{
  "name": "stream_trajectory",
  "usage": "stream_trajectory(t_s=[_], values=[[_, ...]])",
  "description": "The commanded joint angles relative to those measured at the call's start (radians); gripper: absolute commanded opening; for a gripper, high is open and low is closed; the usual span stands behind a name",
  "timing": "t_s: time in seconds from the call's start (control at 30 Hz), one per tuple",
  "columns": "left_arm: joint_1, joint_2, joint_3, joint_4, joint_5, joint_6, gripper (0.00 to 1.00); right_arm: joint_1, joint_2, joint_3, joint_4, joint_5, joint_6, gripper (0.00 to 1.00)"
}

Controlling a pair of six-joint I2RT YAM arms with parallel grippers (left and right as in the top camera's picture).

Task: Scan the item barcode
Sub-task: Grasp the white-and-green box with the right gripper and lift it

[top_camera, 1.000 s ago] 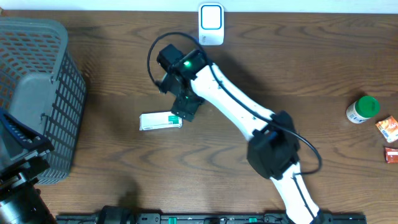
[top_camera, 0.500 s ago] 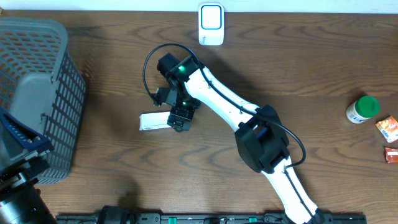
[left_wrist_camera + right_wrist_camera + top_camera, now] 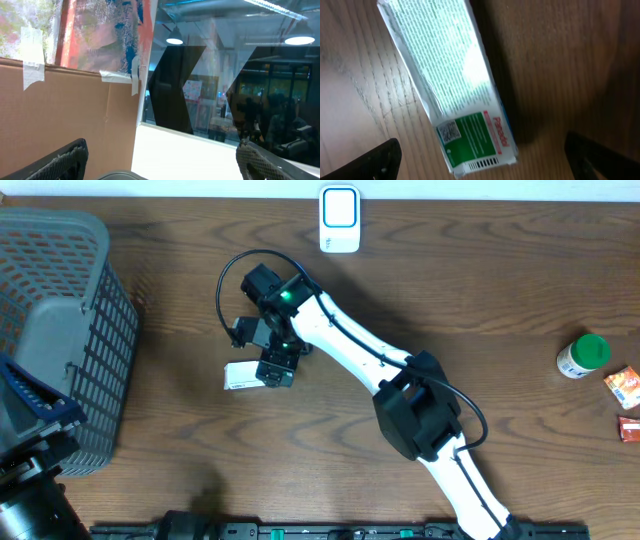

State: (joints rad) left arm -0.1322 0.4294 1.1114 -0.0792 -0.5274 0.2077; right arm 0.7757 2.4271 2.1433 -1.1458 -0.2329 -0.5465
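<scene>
The right pincer [image 3: 487,159] hangs spread wide over the white box [image 3: 451,75], one finger on each side of its green-printed end, neither visibly touching it. The box lies flat on the wooden counter [image 3: 560,60]. A white scanner [image 3: 340,218] stands well beyond the box at the counter's far edge. A grey basket [image 3: 60,300] sits to the box's left, and a green-capped bottle [image 3: 583,355] far to its right. The left pincer [image 3: 160,165], well to the box's left, is spread and empty.

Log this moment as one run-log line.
phase: reaching | right gripper: open, above white box on table | left gripper: open, empty | scanner: at far table edge
</scene>
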Motion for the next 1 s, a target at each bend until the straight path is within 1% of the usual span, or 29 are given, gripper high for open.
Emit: stream_trajectory(t_s=[0.0, 0.13, 0.2, 0.27, 0.33, 0.43, 0.53, 0.57, 0.63, 0.67, 0.8, 0.97], values=[[0.005, -0.003, 0.012, 0.004, -0.008, 0.009, 0.95, 0.013, 0.04, 0.002, -0.001, -0.031, -0.016, 0.99], [0.005, -0.003, 0.012, 0.004, -0.008, 0.009, 0.95, 0.019, 0.071, 0.002, -0.006, -0.031, -0.016, 0.99], [0.005, -0.003, 0.012, 0.003, -0.008, 0.009, 0.95, 0.023, 0.087, 0.002, -0.006, -0.031, -0.016, 0.98], [0.005, -0.003, 0.012, 0.004, -0.008, 0.009, 0.95, 0.027, 0.1, 0.002, -0.007, -0.034, -0.015, 0.93], [0.005, -0.003, 0.012, 0.003, -0.008, 0.009, 0.95, 0.031, 0.111, 0.002, -0.014, -0.034, -0.015, 0.85], [0.005, -0.003, 0.012, 0.004, -0.008, 0.009, 0.95, 0.035, 0.116, 0.001, -0.028, -0.035, -0.008, 0.8], [0.005, -0.003, 0.012, 0.004, -0.008, 0.009, 0.95, 0.04, 0.117, 0.001, -0.032, -0.035, -0.008, 0.81], [0.005, -0.003, 0.012, 0.003, -0.008, 0.009, 0.95, 0.042, 0.118, 0.001, -0.032, -0.036, -0.008, 0.82], [0.005, -0.003, 0.012, 0.004, -0.008, 0.009, 0.95, 0.048, 0.122, 0.001, -0.028, -0.038, -0.008, 0.89], [0.005, -0.003, 0.012, 0.004, -0.008, 0.009, 0.95, 0.051, 0.126, 0.001, -0.026, -0.038, -0.009, 0.9], [0.005, -0.003, 0.012, 0.003, -0.008, 0.009, 0.95, 0.058, 0.161, 0.001, 0.016, -0.019, -0.008, 0.87], [0.005, -0.003, 0.012, 0.004, -0.008, 0.009, 0.95, 0.058, 0.212, 0.001, 0.015, -0.019, 0.011, 0.82]])
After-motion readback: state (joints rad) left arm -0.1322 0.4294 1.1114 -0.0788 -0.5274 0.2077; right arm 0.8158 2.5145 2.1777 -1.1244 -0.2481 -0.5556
